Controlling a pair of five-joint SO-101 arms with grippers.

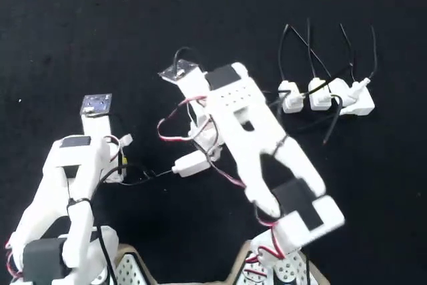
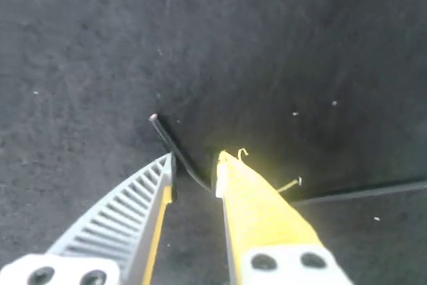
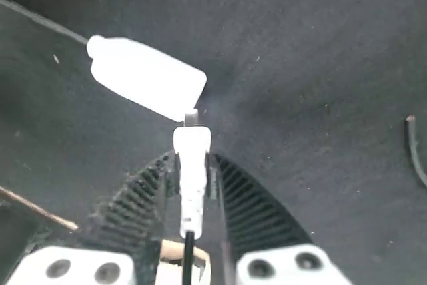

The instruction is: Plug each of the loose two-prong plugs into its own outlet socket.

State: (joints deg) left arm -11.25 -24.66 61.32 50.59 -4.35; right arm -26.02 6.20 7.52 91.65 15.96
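Note:
My right gripper (image 3: 192, 159) is shut on a small white two-prong plug (image 3: 192, 178). The plug's prongs touch the end of a loose white outlet socket (image 3: 147, 78) lying on the black table. In the high view this socket (image 1: 192, 163) lies at the table's middle, just beside the right gripper (image 1: 208, 141), which the arm partly hides. A thin black cable (image 1: 143, 177) runs from the socket to my left gripper (image 1: 119, 157). My left gripper (image 2: 193, 165) is narrowly open, and the free end of the black cable (image 2: 175, 146) lies between its fingertips.
At the back right, a row of white outlet sockets (image 1: 327, 97) with black cords lies on the table. The black cloth (image 1: 80, 38) covers the whole table. Another loose cable end (image 3: 413, 145) lies near the right gripper.

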